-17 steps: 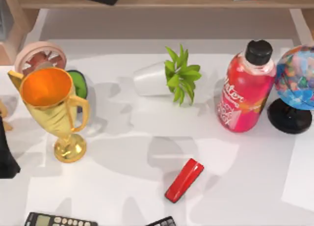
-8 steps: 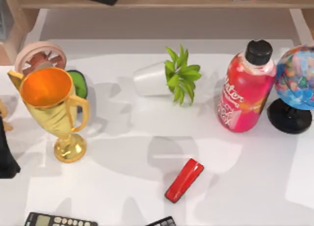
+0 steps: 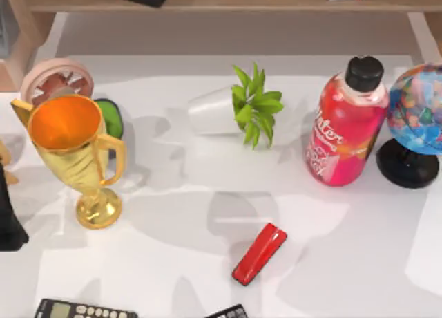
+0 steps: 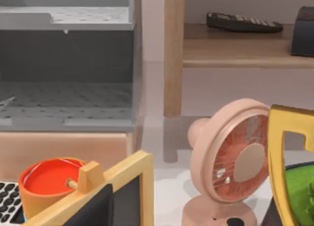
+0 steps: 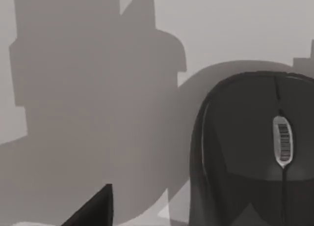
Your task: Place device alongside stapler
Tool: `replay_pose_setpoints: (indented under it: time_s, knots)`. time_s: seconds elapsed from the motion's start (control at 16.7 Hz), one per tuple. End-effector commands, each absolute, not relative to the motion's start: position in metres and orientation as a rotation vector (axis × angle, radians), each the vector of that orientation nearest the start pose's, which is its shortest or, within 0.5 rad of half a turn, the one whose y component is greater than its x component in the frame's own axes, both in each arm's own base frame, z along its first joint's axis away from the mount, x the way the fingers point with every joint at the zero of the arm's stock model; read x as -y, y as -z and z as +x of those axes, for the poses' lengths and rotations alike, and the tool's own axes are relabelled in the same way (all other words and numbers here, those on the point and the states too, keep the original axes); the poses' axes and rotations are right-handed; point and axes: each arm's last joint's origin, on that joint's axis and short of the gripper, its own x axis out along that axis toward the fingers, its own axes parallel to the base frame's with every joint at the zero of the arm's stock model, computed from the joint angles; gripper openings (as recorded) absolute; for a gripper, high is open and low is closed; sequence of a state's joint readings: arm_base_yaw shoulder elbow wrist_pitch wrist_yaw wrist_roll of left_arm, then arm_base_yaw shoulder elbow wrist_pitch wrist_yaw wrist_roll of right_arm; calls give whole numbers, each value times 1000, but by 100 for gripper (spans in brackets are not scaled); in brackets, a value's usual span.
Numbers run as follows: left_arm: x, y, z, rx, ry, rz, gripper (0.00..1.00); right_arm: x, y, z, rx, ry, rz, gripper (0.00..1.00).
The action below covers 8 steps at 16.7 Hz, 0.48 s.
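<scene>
white table [image 3: 173, 263] under a wooden shelf unit [image 3: 228, 3] that runs along the far edge; broad grey shadows lie across the middle of the surface.

near edge, left corner: flat black calculator [image 3: 83, 310] with keys, cut off by the edge. near edge, centre: corner of a dark keyed gadget [image 3: 228, 312]. just beyond the gadget, apart from it: red stapler [image 3: 259, 253], flat on the table, lying diagonally, its farther end toward the right.

device [image 5: 260, 147]: seen from the right wrist camera as a dark rounded mouse with a scroll wheel, resting on the pale surface close below that camera. a dark pointed shape [image 5: 91, 209] stands beside it, possibly a fingertip. whether the right gripper's fingers are apart or closed, and whether they hold anything: cannot tell. device's place on the table relative to the stapler: cannot tell.

left edge: a black object [image 3: 8, 221] stands partly out of view. left, mid-depth: gold trophy cup [image 3: 72, 152] with an orange inside, upright. behind it a green object [image 3: 110, 117] and a pink desk fan [image 3: 52, 79]; the left wrist camera faces the fan [image 4: 235, 162] and an orange pot [image 4: 46, 184]. left gripper state: cannot tell.

far centre: white pot with a green plant [image 3: 238, 110], tipped on its side. far right: pink bottle [image 3: 345, 128] with a black cap, then a globe [image 3: 418, 121] on a black base at the right edge.
</scene>
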<state>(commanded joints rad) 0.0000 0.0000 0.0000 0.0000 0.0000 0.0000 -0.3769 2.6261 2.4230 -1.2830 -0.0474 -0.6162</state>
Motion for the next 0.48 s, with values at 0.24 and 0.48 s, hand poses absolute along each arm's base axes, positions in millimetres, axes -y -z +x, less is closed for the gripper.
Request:
replay_pose_setpoints:
  time_s: [0.24, 0.48]
  knots:
    - [1, -160, 106, 0, 0, 0, 100, 182, -140, 483, -1462, -206, -190, 100]
    - [1, -160, 106, 0, 0, 0, 100, 182, -140, 483, -1462, -206, -190, 70]
